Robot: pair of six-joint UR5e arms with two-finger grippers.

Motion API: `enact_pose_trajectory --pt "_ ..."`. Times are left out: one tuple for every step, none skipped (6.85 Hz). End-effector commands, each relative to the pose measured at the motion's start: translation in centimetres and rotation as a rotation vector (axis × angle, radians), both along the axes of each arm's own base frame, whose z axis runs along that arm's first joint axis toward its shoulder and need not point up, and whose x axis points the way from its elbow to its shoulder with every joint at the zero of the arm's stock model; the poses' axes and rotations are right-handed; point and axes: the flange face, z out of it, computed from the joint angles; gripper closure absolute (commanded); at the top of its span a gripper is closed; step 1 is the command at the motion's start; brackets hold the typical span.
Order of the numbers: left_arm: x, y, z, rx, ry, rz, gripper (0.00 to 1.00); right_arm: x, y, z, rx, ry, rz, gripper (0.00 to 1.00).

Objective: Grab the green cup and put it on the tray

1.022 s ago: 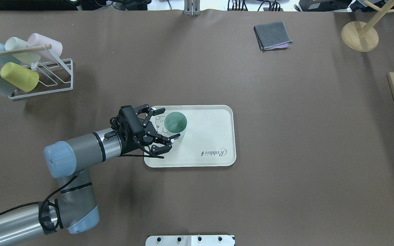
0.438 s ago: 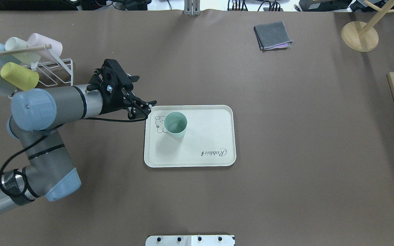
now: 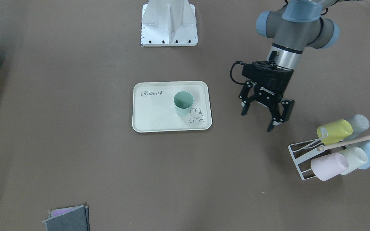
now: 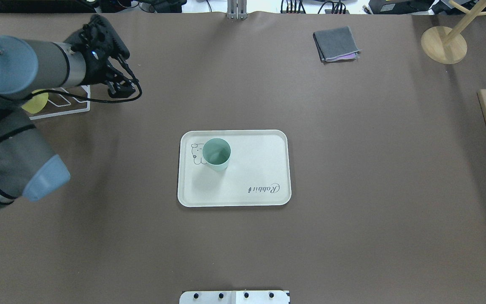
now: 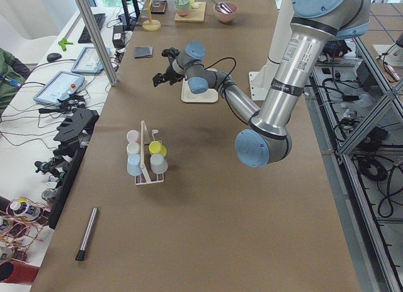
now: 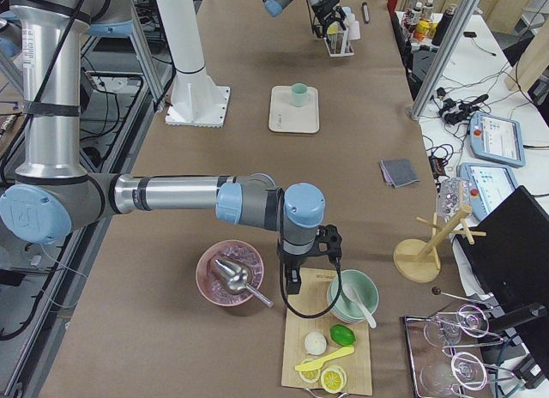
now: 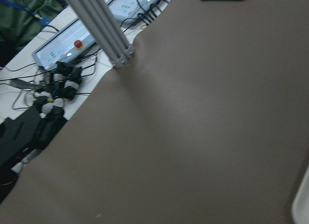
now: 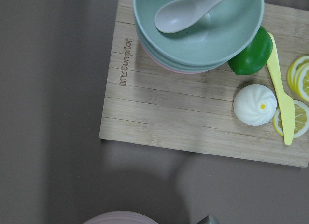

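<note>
Cup [image 4: 216, 153] upright on tray [image 4: 260, 169], bunny end, mid-counter. Right gripper [image 6: 292, 282] over board [image 6: 322, 351] at right edge, its fingers spread wide. Left gripper [image 3: 261, 120] spread wide, empty, above counter beside rack [image 3: 300, 160] near far-left corner.

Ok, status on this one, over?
Left tool open, empty, beside rack. Right tool by board, open. Cup upright on tray, nothing touching it.
</note>
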Motion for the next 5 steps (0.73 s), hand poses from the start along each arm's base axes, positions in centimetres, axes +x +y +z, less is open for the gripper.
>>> enact_pose_trajectory --pt "-11.9 -4.7 3.5 -0.162 -0.12 0.012 0.01 0.0 0.2 0.2 -0.006 0.0 0.001 0.0" --pt "-18.5 -5.7 5.8 -0.262 -0.111 -0.058 0.01 0.0 0.3 0.3 -0.009 0.0 0.001 0.0" --pt "-25.0 -6.2 9.1 -0.39 -0.034 -0.081 0.01 0.0 0.3 0.2 -0.008 -0.003 0.001 0.0" --pt "-31.4 -6.3 14.8 -0.591 0.068 -0.098 0.01 0.0 0.3 0.3 -0.01 -0.002 0.002 0.0" --pt "-36.3 -5.5 20.6 -0.819 0.144 -0.146 0.01 0.0 0.4 0.4 -0.017 -0.002 0.007 0.0"
